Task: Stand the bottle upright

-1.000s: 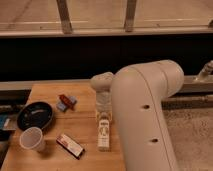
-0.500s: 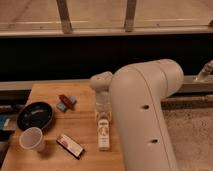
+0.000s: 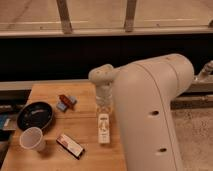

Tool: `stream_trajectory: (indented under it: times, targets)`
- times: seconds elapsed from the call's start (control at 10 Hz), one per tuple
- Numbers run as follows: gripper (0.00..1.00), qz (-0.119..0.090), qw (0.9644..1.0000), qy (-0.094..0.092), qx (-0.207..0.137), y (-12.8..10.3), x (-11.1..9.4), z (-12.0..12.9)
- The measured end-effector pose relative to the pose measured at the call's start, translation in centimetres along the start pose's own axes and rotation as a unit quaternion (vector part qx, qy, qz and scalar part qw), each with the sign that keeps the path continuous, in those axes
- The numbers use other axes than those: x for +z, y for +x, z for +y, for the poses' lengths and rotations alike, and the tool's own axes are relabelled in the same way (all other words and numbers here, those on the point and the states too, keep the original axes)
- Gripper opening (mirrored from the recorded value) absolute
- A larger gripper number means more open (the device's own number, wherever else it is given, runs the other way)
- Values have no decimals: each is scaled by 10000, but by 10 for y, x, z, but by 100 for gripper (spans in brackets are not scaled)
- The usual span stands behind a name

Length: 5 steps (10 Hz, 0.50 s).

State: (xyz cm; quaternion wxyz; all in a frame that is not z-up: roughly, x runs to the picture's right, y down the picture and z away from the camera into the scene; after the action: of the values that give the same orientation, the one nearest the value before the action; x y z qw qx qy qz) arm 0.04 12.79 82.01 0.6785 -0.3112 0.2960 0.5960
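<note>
Since the earlier frames the gripper has risen a little and closed its jaws. The items to the left of the bottle stand where they did.

Camera view, item under task: the bottle [image 3: 103,128] lies on its side on the wooden table [image 3: 46,94], just below the middle of the frame. Its length runs from top to bottom of the picture. It is slim and whitish, with a cream label bearing small reddish marks. Its lower end stops short of the table's near edge. It is not upright.

Camera view, gripper: the gripper [image 3: 103,103] sits at frame centre, directly over the upper end of the bottle, reaching down from a pale wrist. The jaws are pressed together. They meet the bottle's upper end or sit just above it; whether they pinch it cannot be told. The bulky white arm [image 3: 150,115] fills the right half of the frame and hides the table's right side.

Camera view, other items: a black bowl [image 3: 35,116] rests at the left edge of the table. A white paper cup [image 3: 32,138] stands upright just below it. A flat pale packet [image 3: 70,145] lies between the cup and the bottle, apart from both. A small red and grey object [image 3: 66,101] lies to the upper left of the bottle, well apart from it.
</note>
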Motion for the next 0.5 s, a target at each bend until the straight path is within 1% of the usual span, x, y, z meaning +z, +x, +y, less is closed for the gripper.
stream_trajectory:
  times: [0.2, 0.5]
  targets:
    - [0, -188, 9998, 46, 100, -9, -22, -10]
    - [0, -429, 9988, 57, 214, -22, -47, -20]
